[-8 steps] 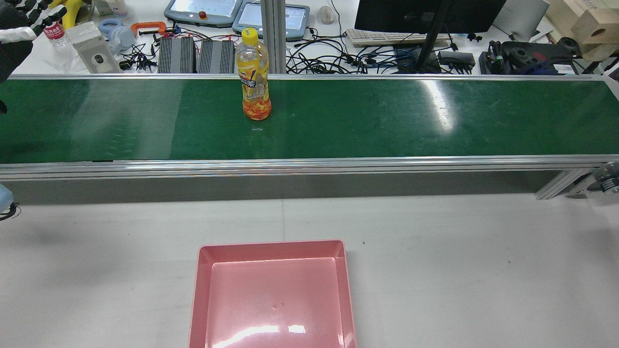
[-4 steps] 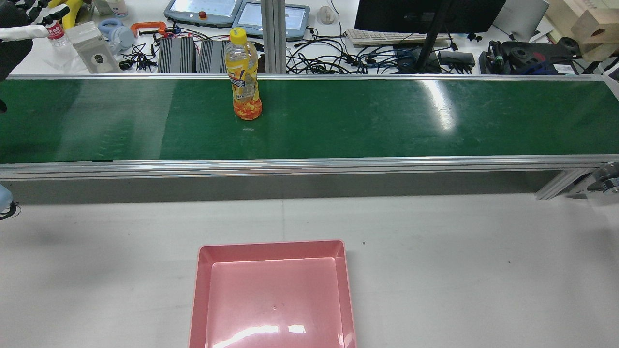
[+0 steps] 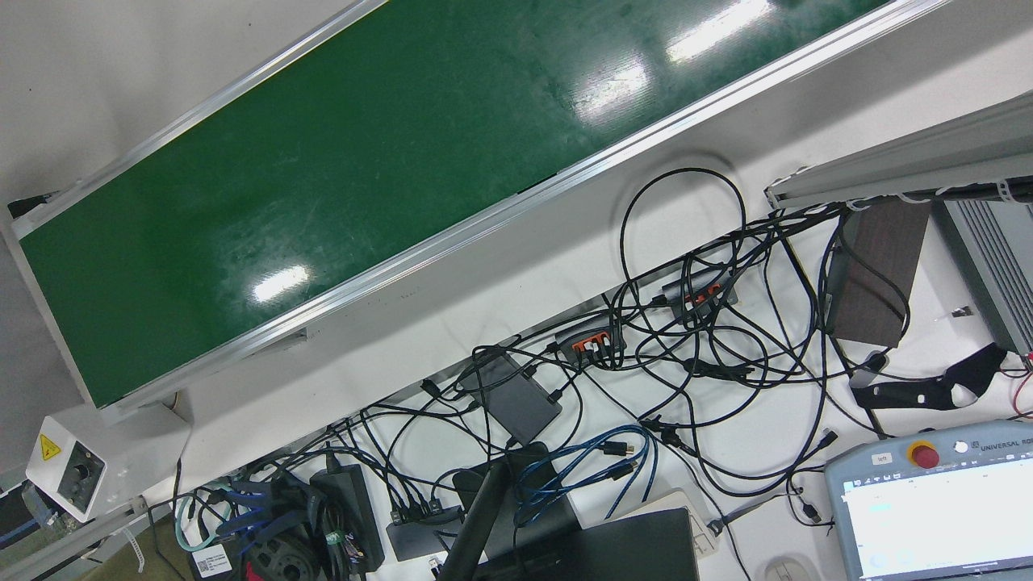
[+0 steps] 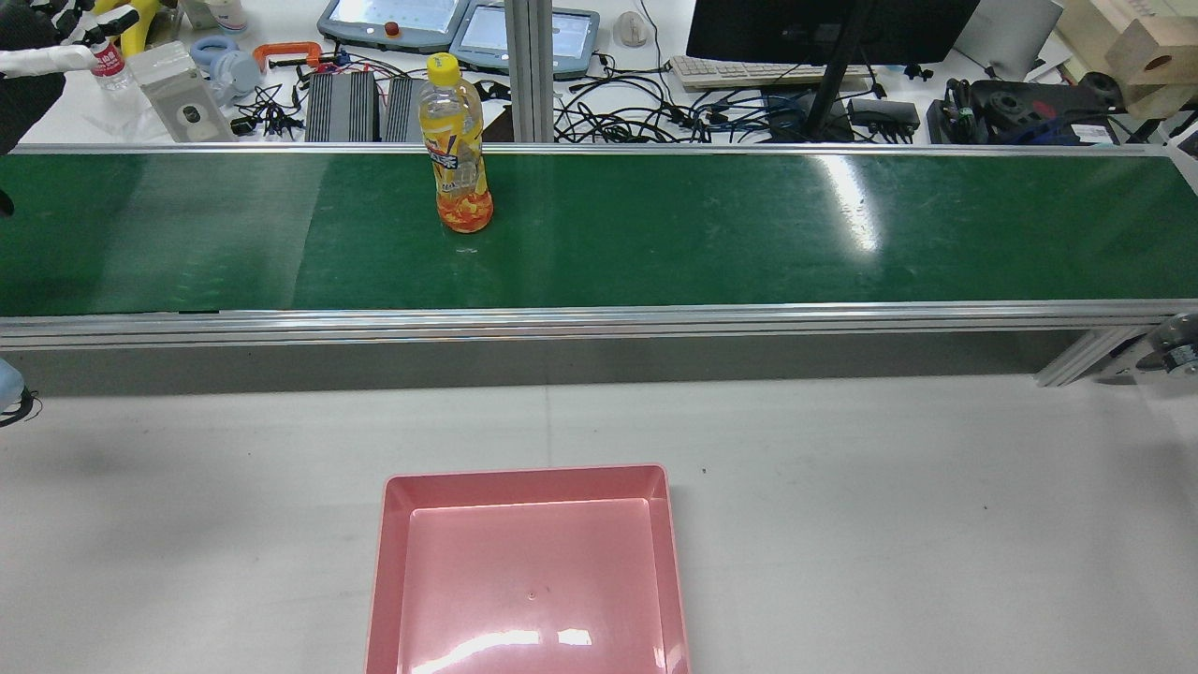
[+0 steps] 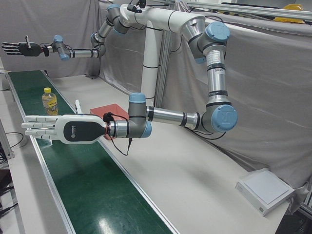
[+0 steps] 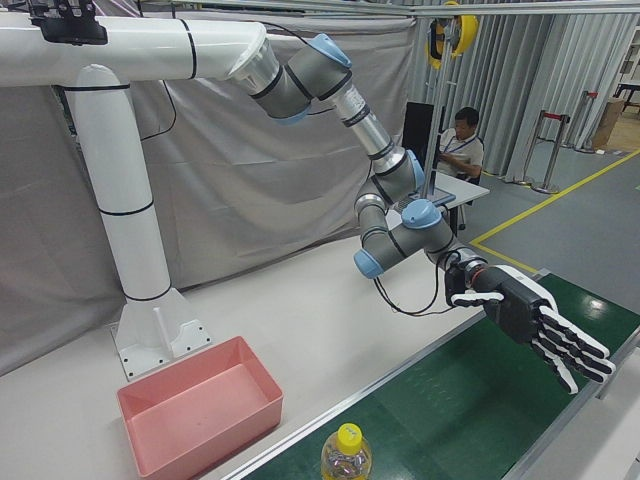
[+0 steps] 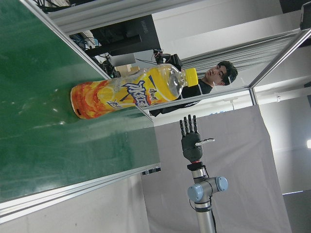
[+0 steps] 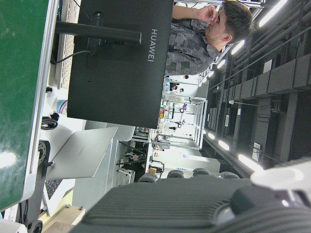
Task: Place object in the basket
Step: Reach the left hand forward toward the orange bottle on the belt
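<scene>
A yellow-capped orange drink bottle stands upright on the green conveyor belt, left of its middle. It also shows in the left-front view, the right-front view and the left hand view. The pink basket sits empty on the white table in front of the belt. My left hand is open and flat over the belt's left end, well left of the bottle. My right hand is open over the belt on the bottle's other side.
Behind the belt lie a monitor, teach pendants, cables and tools. A person sits at a desk beyond the belt's left end. The arms' white pedestal stands behind the basket.
The bottle has moved left along the belt, toward my left hand. The left hand has shifted slightly up.
</scene>
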